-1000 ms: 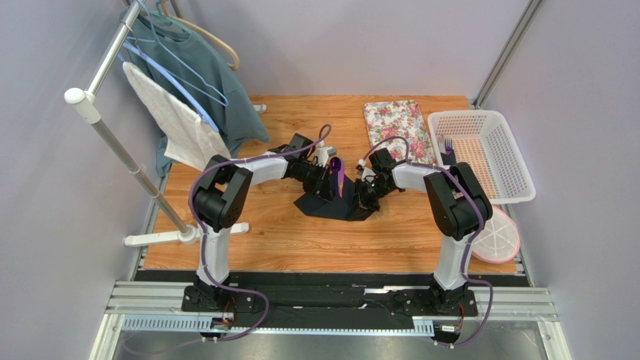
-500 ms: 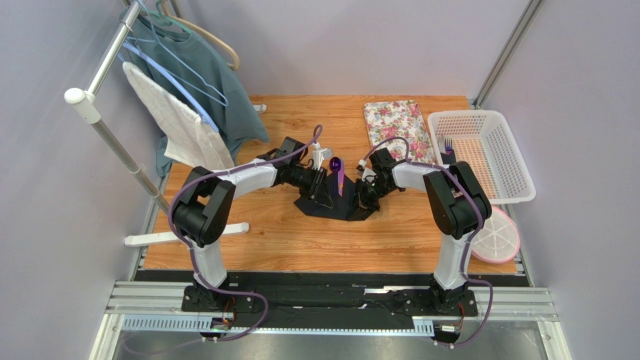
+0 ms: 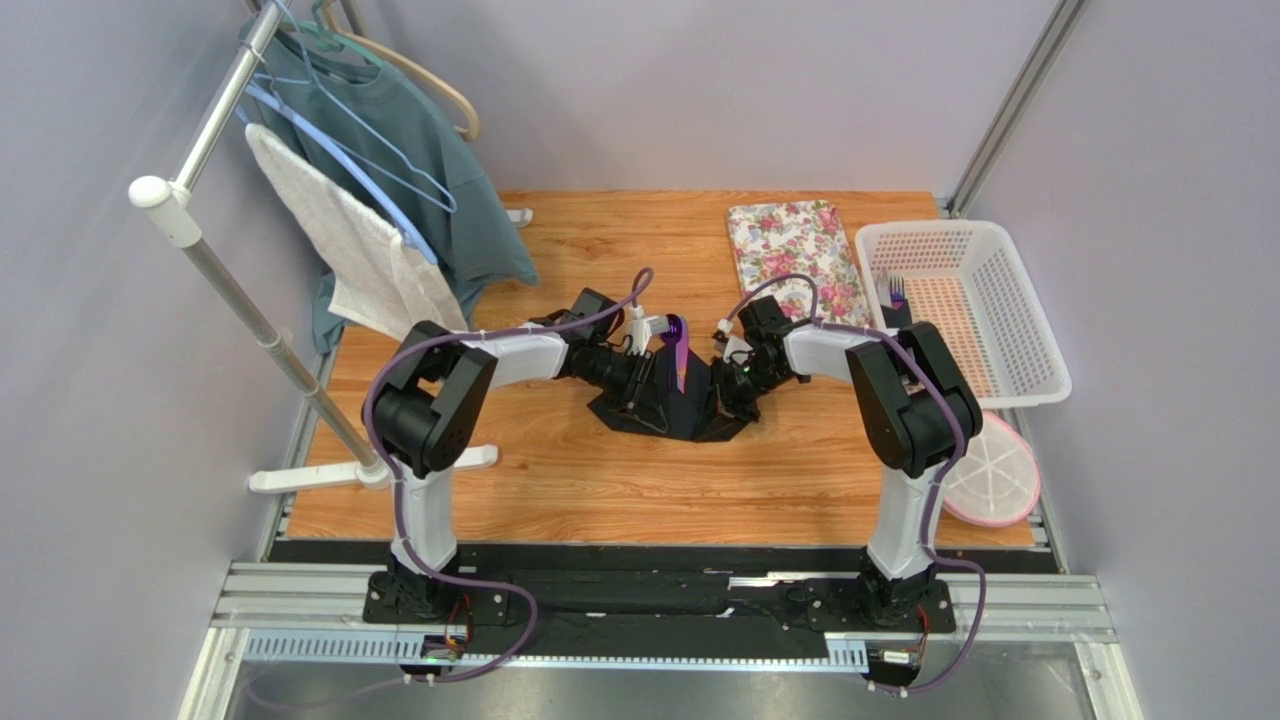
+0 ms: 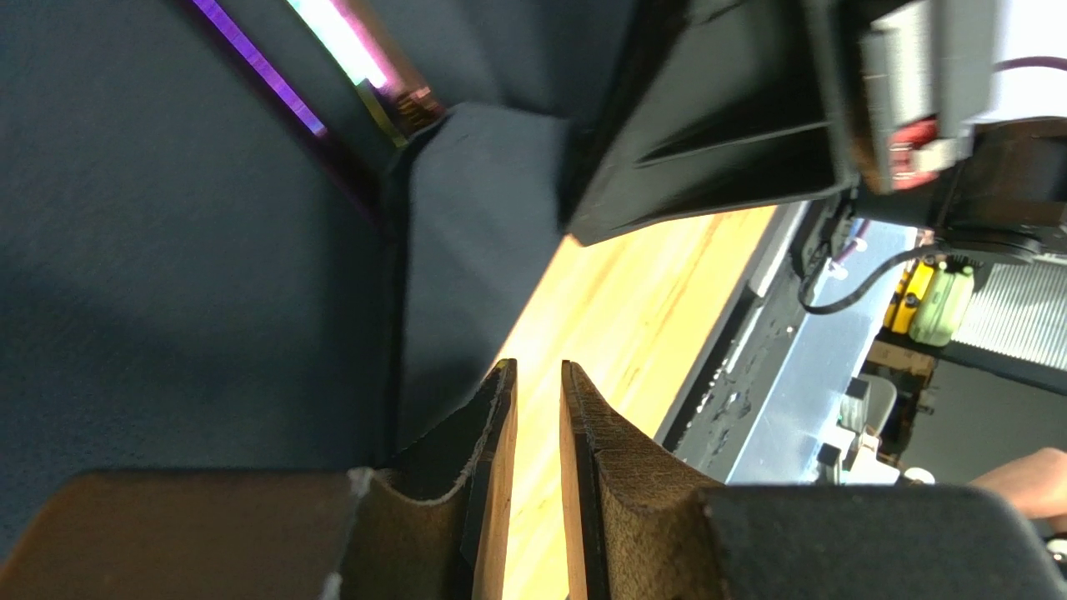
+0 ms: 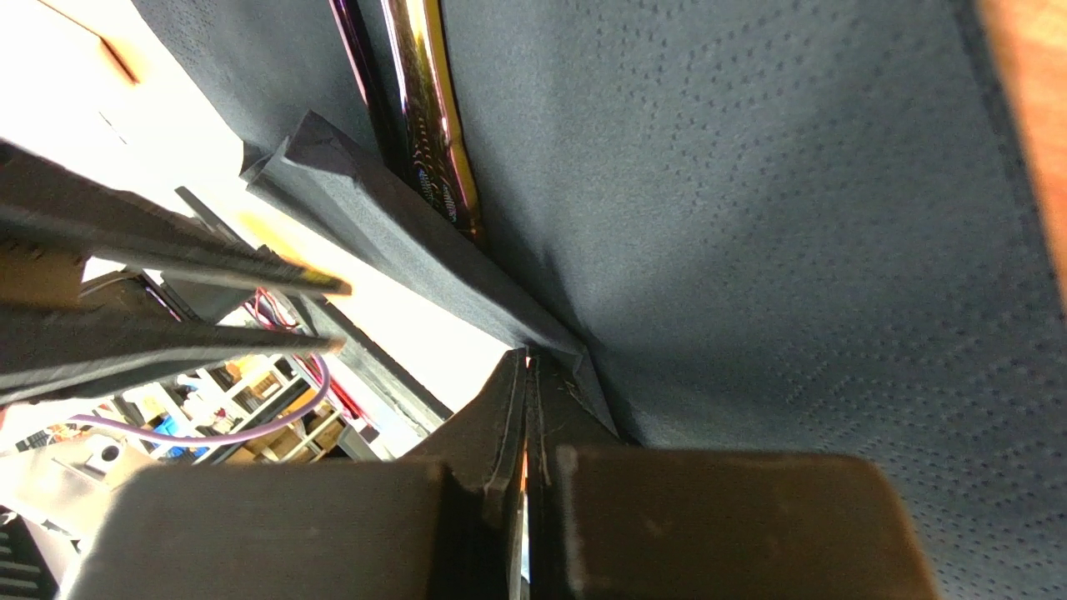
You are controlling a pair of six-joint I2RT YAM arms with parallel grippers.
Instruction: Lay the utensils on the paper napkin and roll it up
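Note:
The black paper napkin (image 3: 679,408) lies mid-table, partly folded over a purple utensil (image 3: 676,350) whose end sticks out at the far side. My left gripper (image 3: 651,384) is low at the napkin's left side. In the left wrist view its fingertips (image 4: 536,369) stand a narrow gap apart with only bare wood between them, and the napkin (image 4: 150,250) and utensil (image 4: 269,75) lie beside them. My right gripper (image 3: 732,393) is shut on a raised fold of the napkin (image 5: 777,188), next to the utensil (image 5: 426,113). A purple fork (image 3: 896,285) lies in the white basket.
The white basket (image 3: 1004,323) stands at the right, with the floral mat (image 3: 796,255) beside it at the back. A pink-rimmed round dish (image 3: 995,477) lies near the right arm's base. A clothes rack (image 3: 226,300) with hanging garments stands at the left.
My left gripper has shifted slightly nearer over the napkin, and its elbow has swung. The right gripper has stayed holding the fold.

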